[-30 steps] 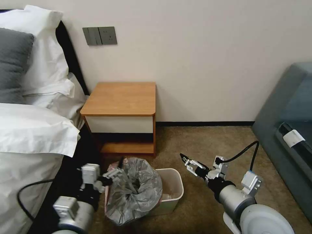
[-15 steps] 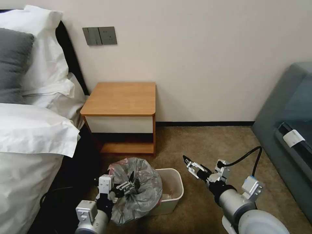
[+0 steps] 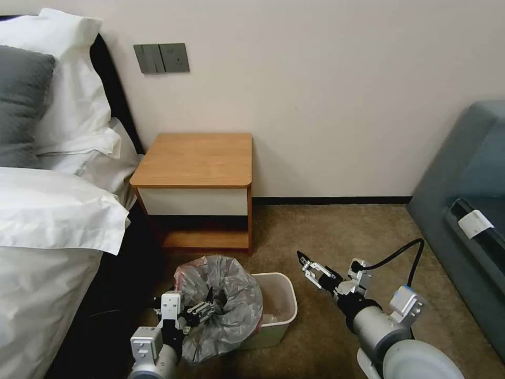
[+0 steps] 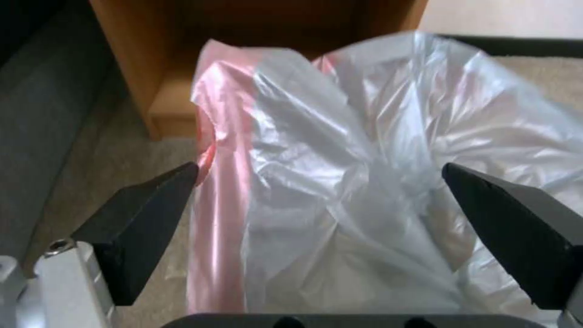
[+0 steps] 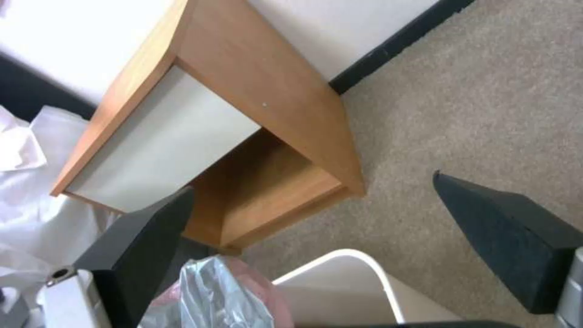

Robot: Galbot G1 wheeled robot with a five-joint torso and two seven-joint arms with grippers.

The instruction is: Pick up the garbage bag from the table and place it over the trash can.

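The garbage bag [image 3: 226,302], crinkled grey plastic with a pinkish edge, lies bunched over the left half of the cream trash can [image 3: 281,308]; the bin's right half shows open. My left gripper [image 3: 202,308] is open just at the bag's left side. In the left wrist view the bag [image 4: 340,182] sits close ahead of the open left gripper [image 4: 320,168]. My right gripper [image 3: 310,267] hangs open over the carpet to the right of the bin. The right wrist view shows this gripper [image 5: 311,183] open, the table [image 5: 255,68], the bin rim [image 5: 358,269] and the bag [image 5: 212,291]. The table [image 3: 197,158] top is bare.
A bed with white bedding [image 3: 47,210] stands close on the left. A grey-green sofa [image 3: 468,200] stands on the right. Brown carpet [image 3: 336,231] lies open between the nightstand, bin and sofa. The wall with switches [image 3: 160,58] is behind.
My left gripper has come down and a little to the right, to the bag's left side. The right arm dropped slightly. The bag stays on the bin.
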